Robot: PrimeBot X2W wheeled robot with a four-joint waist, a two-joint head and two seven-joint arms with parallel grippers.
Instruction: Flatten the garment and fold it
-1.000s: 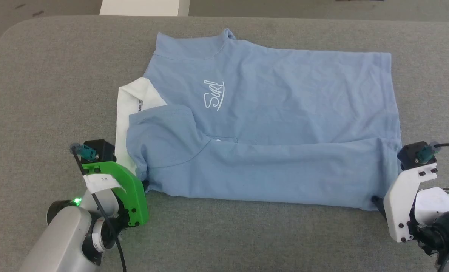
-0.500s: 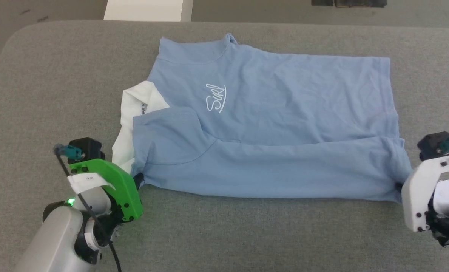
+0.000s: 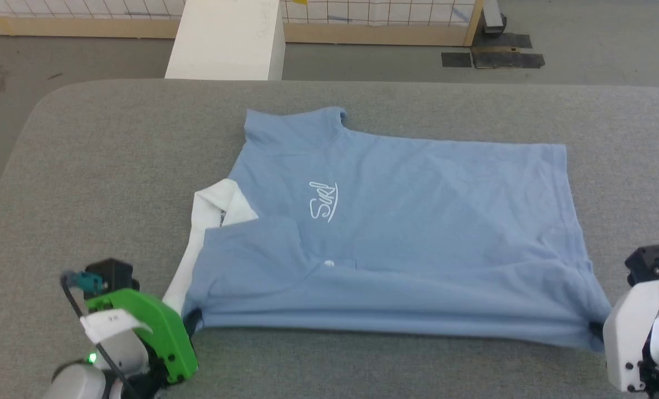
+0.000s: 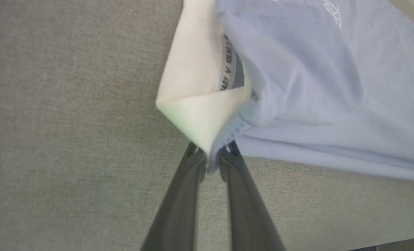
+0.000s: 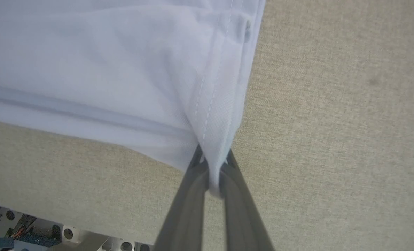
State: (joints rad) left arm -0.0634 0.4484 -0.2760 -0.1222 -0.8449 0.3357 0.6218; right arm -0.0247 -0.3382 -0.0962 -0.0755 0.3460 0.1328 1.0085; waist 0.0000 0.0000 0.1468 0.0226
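Left tool [image 4: 212, 157] and right tool [image 5: 212, 169] are each clamped on a near corner of the shirt [image 3: 418, 221], apparently flattening it; folding next probably needs both lifting together.

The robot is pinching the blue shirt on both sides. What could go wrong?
The left end effector and right end effector each pinch only a small bit of the shirt, so a hard pull might slip it free. The white collar is pinched too and may fold crooked.
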